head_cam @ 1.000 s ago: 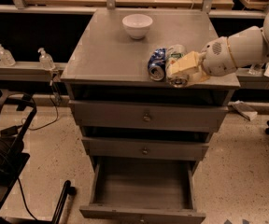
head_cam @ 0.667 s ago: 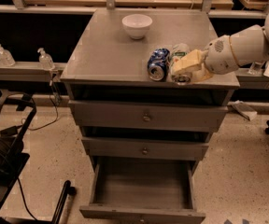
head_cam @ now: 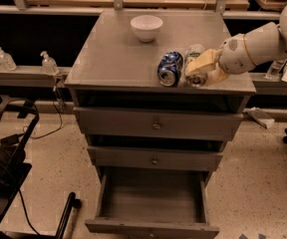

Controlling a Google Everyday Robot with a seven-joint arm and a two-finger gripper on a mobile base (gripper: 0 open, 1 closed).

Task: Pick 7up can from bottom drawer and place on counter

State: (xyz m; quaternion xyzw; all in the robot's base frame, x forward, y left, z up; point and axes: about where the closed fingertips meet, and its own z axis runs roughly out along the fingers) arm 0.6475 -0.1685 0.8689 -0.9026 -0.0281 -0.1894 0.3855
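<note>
7up can point(head_cam: 193, 58) lies on its side on the grey cabinet's worktop point(head_cam: 113, 59), near the front edge at the right. It touches or nearly touches the blue-and-white can point(head_cam: 169, 68) to its left, and its round end faces the camera. Over the last second only a little has changed. The can has shifted a little rightward but keeps the same lie, and the blue-and-white can beside it has not rolled. The claw point(head_cam: 202, 66) stays pressed close against the 7up can's right side, having moved rightward with it, so that a bit more of the can's near end seems to show. The claw is still clamped on the can, and its pale tip overlaps the can. The white arm point(head_cam: 255, 46) reaches in from the right and hangs low over the worktop's corner. The bottom drawer point(head_cam: 153, 198) stands pulled out below with its floor bare, so the lift out of it looks complete. The can appears to be resting on the surface with its weight there. The task therefore seems to sit close to its end, with the can still to be let go. The main risk is a nudge that sets either can rolling toward the edge. A white bowl point(head_cam: 146, 27) sits well apart at the back.
</note>
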